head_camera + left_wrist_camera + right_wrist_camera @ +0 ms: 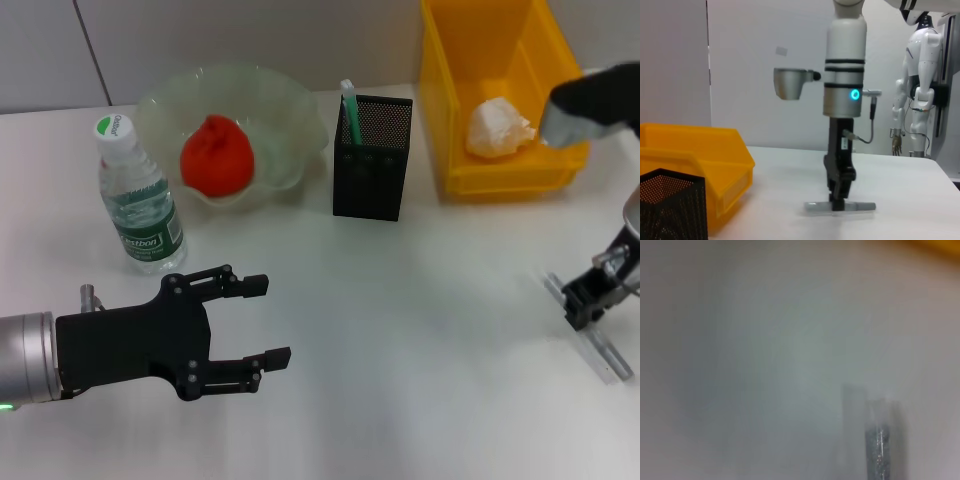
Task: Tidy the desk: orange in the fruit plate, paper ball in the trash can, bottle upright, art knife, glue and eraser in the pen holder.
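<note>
The orange [216, 155] lies in the fruit plate [285, 110]. The bottle [140, 200] stands upright left of the plate. The paper ball [497, 128] lies in the yellow trash can [445, 90]. The black pen holder [372, 165] holds a green-and-white stick [349, 108]. The grey art knife [612, 355] is just over the table at the right. My right gripper [588, 308] holds the knife's middle; the left wrist view shows this gripper [838, 204] at the knife [862, 206]. My left gripper [272, 320] is open and empty, low at the front left. The eraser is not in view.
The white table [420, 330] has open room between the two grippers. The trash can [695, 155] and pen holder [670, 205] also show in the left wrist view. The right wrist view shows only the table, the blurred knife [877, 445] and a yellow edge of the trash can.
</note>
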